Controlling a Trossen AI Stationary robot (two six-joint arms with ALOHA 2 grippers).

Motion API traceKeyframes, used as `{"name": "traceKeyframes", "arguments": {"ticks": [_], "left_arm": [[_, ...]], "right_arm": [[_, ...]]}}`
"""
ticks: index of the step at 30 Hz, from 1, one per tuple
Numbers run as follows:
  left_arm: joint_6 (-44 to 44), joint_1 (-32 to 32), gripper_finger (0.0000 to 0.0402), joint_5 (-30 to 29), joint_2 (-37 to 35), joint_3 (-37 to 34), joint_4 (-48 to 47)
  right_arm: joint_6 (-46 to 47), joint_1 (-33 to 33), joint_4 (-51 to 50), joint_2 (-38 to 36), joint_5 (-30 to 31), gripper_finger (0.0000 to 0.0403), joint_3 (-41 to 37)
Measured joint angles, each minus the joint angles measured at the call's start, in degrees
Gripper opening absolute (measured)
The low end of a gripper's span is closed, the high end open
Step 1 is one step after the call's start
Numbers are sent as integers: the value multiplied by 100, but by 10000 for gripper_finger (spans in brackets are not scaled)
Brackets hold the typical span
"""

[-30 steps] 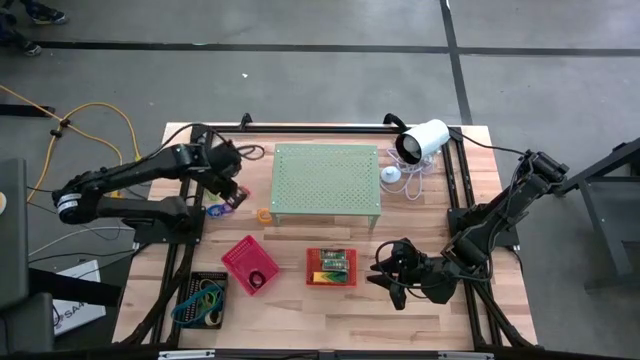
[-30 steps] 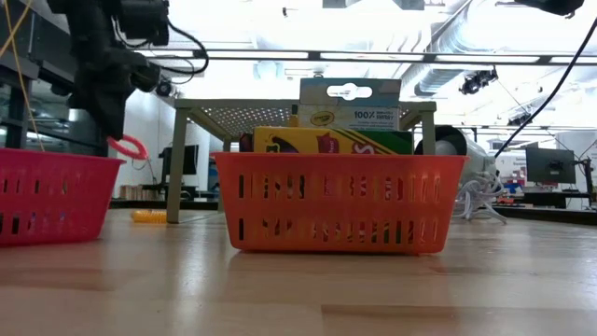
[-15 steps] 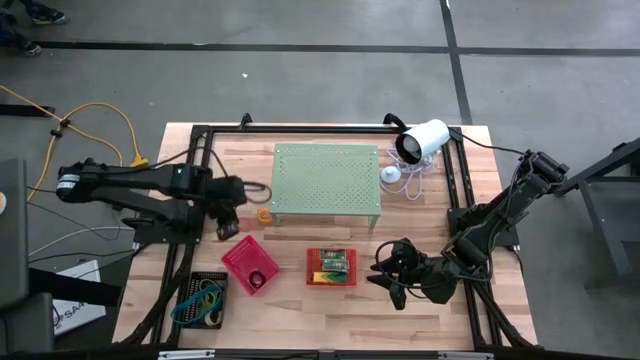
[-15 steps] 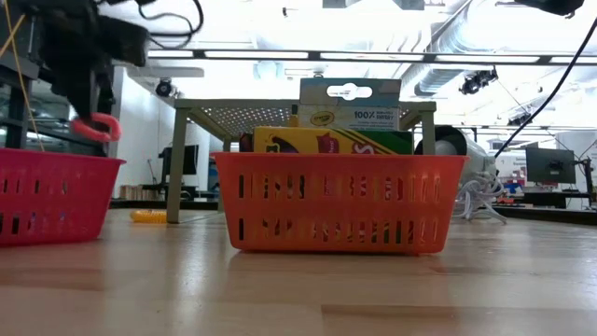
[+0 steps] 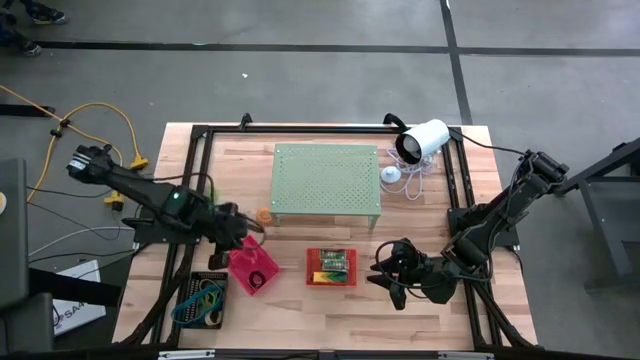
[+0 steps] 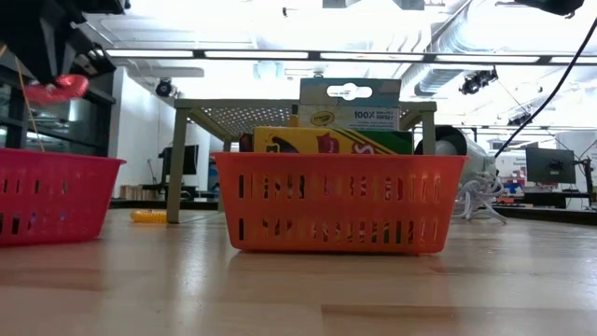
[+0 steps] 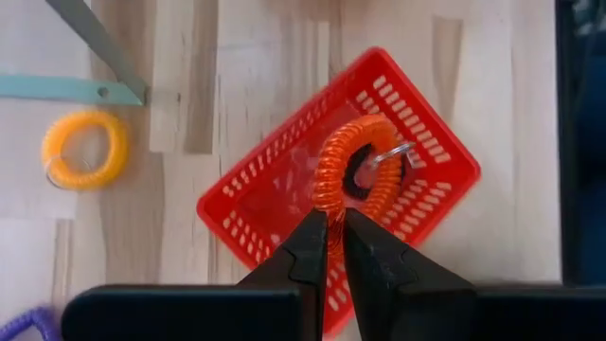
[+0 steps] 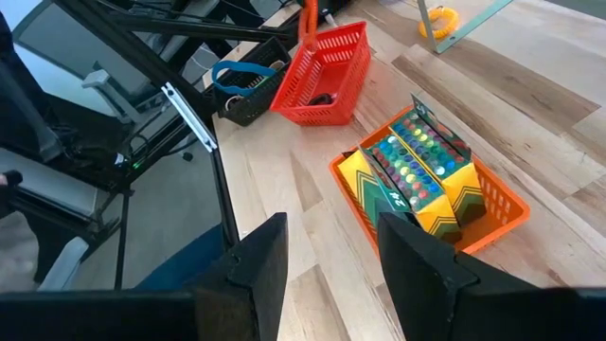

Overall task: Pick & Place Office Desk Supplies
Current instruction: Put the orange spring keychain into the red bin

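My left gripper (image 7: 333, 223) is shut on a pink-orange coiled ring (image 7: 358, 170) with a small metal key ring. It hangs over the pink tray (image 5: 250, 270); in the low view the ring (image 6: 56, 89) is above the tray's rim (image 6: 47, 163). An orange coiled ring (image 7: 85, 149) lies flat on the table by the green stand's leg. My right gripper (image 8: 331, 251) hovers open near the orange tray (image 8: 492, 204), which holds crayon packs (image 8: 417, 175). Nothing is between its fingers. My left gripper pinches the coiled ring's near rim (image 7: 329, 201) between its two fingertips. The fingers slant down from above. The ring sticks out beyond the fingertips, lifted clear above the pink tray, with its metal key ring (image 7: 393, 152) on the far side.
A black tray (image 5: 203, 298) with coloured rubber bands sits at the near left. The pale green perforated stand (image 5: 326, 180) stands at the middle far side, with a white camera (image 5: 422, 140) to its right. A purple ring (image 7: 24, 322) lies on the table by the left arm.
My left gripper has swung from beside the stand's left end toward the table's near edge, rolling as it went. It has carried the coiled ring to above the pink tray. The ring has stayed in the shut fingers, clear of the table.
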Motion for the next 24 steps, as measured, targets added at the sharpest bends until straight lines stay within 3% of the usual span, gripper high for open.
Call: {"name": "traceKeyframes", "arguments": {"ticks": [5, 12, 24], "left_arm": [[-159, -349, 25, -478, 465, 0, 217], [-347, -520, 25, -269, 1288, 0, 484], [-476, -518, 25, -163, 1392, 0, 583]], "right_arm": [[0, 0, 3, 0, 0, 150, 0], [0, 0, 2, 0, 0, 151, 0], [0, 0, 2, 0, 0, 150, 0]]}}
